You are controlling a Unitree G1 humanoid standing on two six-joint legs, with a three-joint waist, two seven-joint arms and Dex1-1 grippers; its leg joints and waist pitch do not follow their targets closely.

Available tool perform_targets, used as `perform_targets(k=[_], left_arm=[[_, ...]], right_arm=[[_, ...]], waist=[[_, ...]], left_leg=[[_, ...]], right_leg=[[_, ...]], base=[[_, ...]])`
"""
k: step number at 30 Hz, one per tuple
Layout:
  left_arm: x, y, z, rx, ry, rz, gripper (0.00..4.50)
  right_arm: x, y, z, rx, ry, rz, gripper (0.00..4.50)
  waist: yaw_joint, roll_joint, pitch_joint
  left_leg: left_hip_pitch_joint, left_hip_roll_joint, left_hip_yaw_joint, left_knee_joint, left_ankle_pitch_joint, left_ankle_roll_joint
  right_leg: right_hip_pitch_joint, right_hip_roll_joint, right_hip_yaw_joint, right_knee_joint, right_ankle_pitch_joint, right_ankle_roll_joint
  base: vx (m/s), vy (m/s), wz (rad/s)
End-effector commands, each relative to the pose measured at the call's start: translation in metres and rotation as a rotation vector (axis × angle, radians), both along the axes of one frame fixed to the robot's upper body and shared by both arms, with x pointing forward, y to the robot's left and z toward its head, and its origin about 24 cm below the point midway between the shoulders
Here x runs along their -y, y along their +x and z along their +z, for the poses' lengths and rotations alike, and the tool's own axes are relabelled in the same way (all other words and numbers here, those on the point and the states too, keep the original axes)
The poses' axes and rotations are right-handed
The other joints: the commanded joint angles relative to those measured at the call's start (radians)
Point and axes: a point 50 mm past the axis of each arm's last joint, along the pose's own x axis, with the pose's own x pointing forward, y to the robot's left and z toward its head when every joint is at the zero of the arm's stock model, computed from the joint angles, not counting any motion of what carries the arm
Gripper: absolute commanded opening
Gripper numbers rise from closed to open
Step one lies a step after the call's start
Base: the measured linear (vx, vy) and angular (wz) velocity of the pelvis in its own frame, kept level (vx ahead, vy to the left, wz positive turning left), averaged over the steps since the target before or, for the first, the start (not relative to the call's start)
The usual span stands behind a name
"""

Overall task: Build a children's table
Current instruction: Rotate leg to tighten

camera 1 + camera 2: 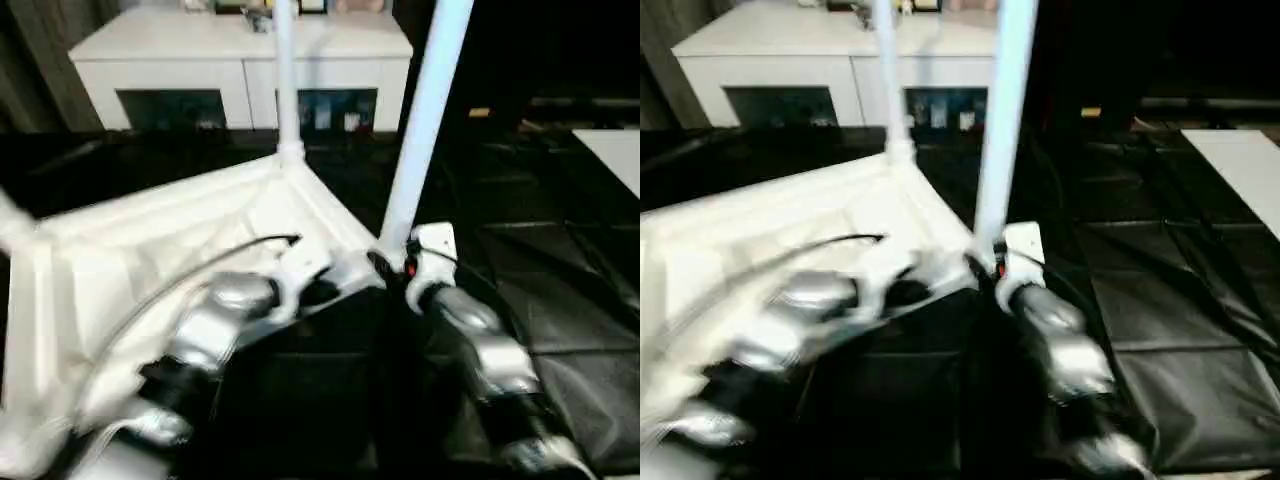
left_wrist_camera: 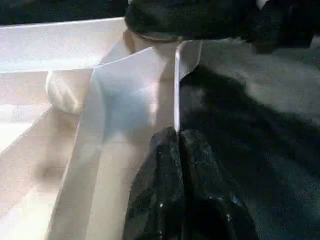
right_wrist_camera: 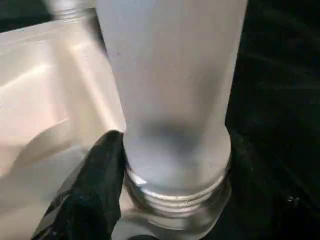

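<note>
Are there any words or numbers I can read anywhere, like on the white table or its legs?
No text can be read in these pictures.
Tabletop: plain white, no words or numbers.
Legs: plain white, no label.
Cabinet: small things stand on top and behind its glass fronts, too blurred to read.
Right gripper: a small red spot near it, too blurred to tell if it is a sign.
</note>
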Motion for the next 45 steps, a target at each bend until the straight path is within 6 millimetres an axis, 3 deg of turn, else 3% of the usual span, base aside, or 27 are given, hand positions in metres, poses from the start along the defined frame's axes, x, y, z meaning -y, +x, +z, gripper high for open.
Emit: perform_targets(k=[1, 2, 4, 5, 7, 8, 10, 13, 17, 19, 20, 21, 22, 23, 25, 26, 29, 31, 32, 33, 40, 45], left_arm=[[0.010, -0.002, -0.008, -0.007, 0.060, 0.003, 0.00], [0.010, -0.001, -0.008, 0.000, 0.071, 0.000, 0.00], [0.009, -0.001, -0.008, 0.004, 0.077, -0.007, 0.00], [0.007, -0.001, -0.009, 0.002, 0.082, -0.008, 0.00], [0.004, -0.001, -0.009, 0.003, 0.091, -0.017, 0.00], [0.001, -0.002, -0.010, -0.001, 0.098, -0.021, 0.00], [-0.003, -0.002, -0.012, -0.011, 0.103, -0.024, 0.00], [-0.008, -0.003, -0.014, -0.027, 0.108, -0.027, 0.00], [-0.017, -0.009, -0.013, -0.064, 0.094, -0.091, 0.00], [-0.022, -0.014, -0.011, -0.081, 0.088, -0.156, 0.00], [-0.034, -0.020, -0.008, -0.087, 0.104, -0.246, 0.00], [-0.034, -0.020, -0.008, -0.087, 0.104, -0.246, 0.00], [-0.040, -0.025, -0.006, -0.084, 0.109, -0.310, 0.00], [-0.051, -0.029, -0.002, -0.085, 0.117, -0.375, 0.00], [-0.056, -0.030, 0.001, -0.082, 0.120, -0.389, 0.00], [-0.060, -0.030, 0.003, -0.087, 0.118, -0.392, 0.00], [-0.063, -0.028, 0.006, -0.075, 0.118, -0.376, 0.00], [-0.064, -0.026, 0.009, -0.068, 0.105, -0.354, 0.00], [-0.062, -0.026, 0.010, -0.083, 0.082, -0.343, 0.00], [-0.060, -0.025, 0.011, -0.092, 0.069, -0.334, 0.43], [-0.054, -0.021, 0.008, -0.049, 0.106, -0.325, 0.91], [-0.054, -0.017, 0.003, -0.051, 0.141, -0.310, 0.91]], right_arm=[[-0.012, -0.006, -0.022, -0.095, 0.018, -0.018, 2.67], [-0.014, -0.004, -0.019, -0.078, 0.027, -0.009, 2.67], [-0.019, -0.002, -0.011, -0.025, 0.053, 0.057, 2.67], [-0.019, -0.001, -0.006, 0.012, 0.063, 0.074, 3.02], [-0.019, 0.000, -0.003, 0.029, 0.073, 0.083, 3.23], [-0.018, 0.000, 0.000, 0.050, 0.070, 0.090, 3.39], [-0.013, 0.001, 0.004, 0.081, 0.052, 0.095, 3.47], [-0.005, 0.001, 0.010, 0.120, 0.020, 0.090, 3.80], [0.008, -0.003, 0.025, 0.187, -0.008, 0.174, 4.06], [0.015, -0.008, 0.034, 0.212, -0.030, 0.262, 4.06], [0.026, -0.020, 0.043, 0.222, -0.061, 0.425, 4.06], [0.026, -0.020, 0.043, 0.222, -0.061, 0.425, 4.06], [0.033, -0.029, 0.047, 0.215, -0.082, 0.525, 4.06], [0.046, -0.044, 0.049, 0.185, -0.128, 0.667, 4.06], [0.053, -0.050, 0.048, 0.161, -0.152, 0.715, 4.06], [0.060, -0.056, 0.045, 0.134, -0.165, 0.752, 4.06], [0.063, -0.060, 0.043, 0.114, -0.167, 0.770, 4.06], [0.063, -0.062, 0.042, 0.098, -0.174, 0.789, 4.06], [0.062, -0.063, 0.042, 0.088, -0.173, 0.793, 4.06], [0.060, -0.063, 0.041, 0.081, -0.170, 0.801, 4.15], [0.054, -0.063, 0.040, 0.075, -0.161, 0.825, 4.15], [0.054, -0.062, 0.040, 0.079, -0.165, 0.816, 4.15]], waist=[[-0.002, -0.001, -0.042], [-0.007, -0.003, -0.040], [-0.005, -0.001, -0.040], [-0.006, 0.000, -0.043], [-0.004, 0.003, -0.045], [-0.002, 0.003, -0.047], [-0.002, 0.005, -0.047], [0.002, 0.003, -0.049], [0.006, 0.001, -0.055], [0.006, 0.002, -0.058], [0.011, 0.006, -0.056], [0.016, 0.006, -0.057], [0.013, 0.009, -0.054], [0.018, 0.012, -0.055], [0.023, 0.008, -0.054], [0.028, 0.012, -0.052], [0.030, 0.009, -0.047], [0.029, 0.010, -0.046], [0.028, 0.006, -0.047], [0.028, 0.006, -0.048], [0.033, 0.009, -0.056], [0.031, 0.011, -0.053]], left_leg=[[0.002, 0.031, -0.017, -0.083, -0.337, 0.004], [-0.005, 0.031, -0.020, -0.087, -0.354, 0.012], [-0.002, 0.031, -0.021, -0.088, -0.365, 0.018], [-0.009, 0.033, -0.024, -0.090, -0.348, 0.022], [-0.012, 0.035, -0.024, -0.093, -0.329, 0.027], [-0.012, 0.038, -0.021, -0.092, -0.305, 0.029], [-0.017, 0.040, -0.021, -0.093, -0.292, 0.033], [-0.015, 0.040, -0.017, -0.091, -0.268, 0.036], [-0.026, 0.042, -0.015, -0.087, -0.184, 0.061], [-0.029, 0.041, -0.015, -0.083, -0.148, 0.073], [-0.032, 0.041, -0.016, -0.079, -0.116, 0.107], [-0.030, 0.048, -0.017, -0.079, -0.110, 0.114], [-0.028, 0.045, -0.012, -0.077, -0.112, 0.123], [-0.026, 0.046, -0.012, -0.076, -0.121, 0.128], [-0.025, 0.048, -0.010, -0.074, -0.120, 0.136], [-0.023, 0.049, -0.009, -0.077, -0.131, 0.130], [-0.018, 0.049, -0.006, -0.082, -0.183, 0.091], [-0.019, 0.049, -0.007, -0.083, -0.189, 0.082], [-0.022, 0.049, -0.008, -0.083, -0.177, 0.074], [-0.022, 0.049, -0.009, -0.083, -0.172, 0.075], [-0.025, 0.047, -0.009, -0.074, -0.101, 0.099], [-0.025, 0.045, -0.009, -0.076, -0.131, 0.092]], right_leg=[[0.026, -0.059, 0.043, -0.107, -0.494, -0.108], [0.029, -0.059, 0.039, -0.107, -0.514, -0.095], [0.027, -0.060, 0.038, -0.112, -0.528, -0.078], [0.034, -0.062, 0.039, -0.108, -0.501, -0.083], [0.036, -0.061, 0.040, -0.105, -0.466, -0.091], [0.036, -0.062, 0.044, -0.099, -0.406, -0.120], [0.039, -0.061, 0.045, -0.093, -0.368, -0.143], [0.040, -0.061, 0.048, -0.089, -0.328, -0.163], [0.050, -0.063, 0.051, -0.076, -0.231, -0.184], [0.052, -0.061, 0.050, -0.070, -0.181, -0.198], [0.058, -0.057, 0.050, -0.062, -0.120, -0.210], [0.057, -0.061, 0.053, -0.058, -0.099, -0.209], [0.051, -0.057, 0.054, -0.058, -0.079, -0.229], [0.055, -0.058, 0.055, -0.055, -0.069, -0.236], [0.053, -0.058, 0.058, -0.055, -0.059, -0.239], [0.049, -0.059, 0.056, -0.056, -0.092, -0.247], [0.045, -0.059, 0.056, -0.068, -0.202, -0.237], [0.046, -0.059, 0.057, -0.069, -0.222, -0.230], [0.048, -0.059, 0.057, -0.066, -0.222, -0.222], [0.048, -0.059, 0.057, -0.066, -0.218, -0.221], [0.050, -0.059, 0.056, -0.057, -0.124, -0.237], [0.051, -0.060, 0.055, -0.063, -0.152, -0.229]], base=[[0.000, 0.000, 0.00], [0.000, 0.000, 0.00], [0.000, 0.000, 0.00], [0.000, 0.000, 0.00], [0.000, 0.000, 0.00], [0.000, 0.000, 0.00], [0.000, 0.000, 0.00], [0.000, 0.000, 0.00], [0.000, 0.000, 0.00], [0.000, 0.000, 0.00], [0.000, 0.000, 0.00], [0.000, 0.000, 0.00], [0.050, -0.012, 0.01], [0.050, -0.012, 0.01], [0.000, 0.000, 0.00], [0.000, 0.000, 0.00], [0.000, 0.000, 0.00], [0.000, 0.000, 0.00], [0.000, 0.000, 0.00], [0.000, 0.000, 0.00], [0.000, 0.000, 0.00], [0.000, 0.000, 0.00]])
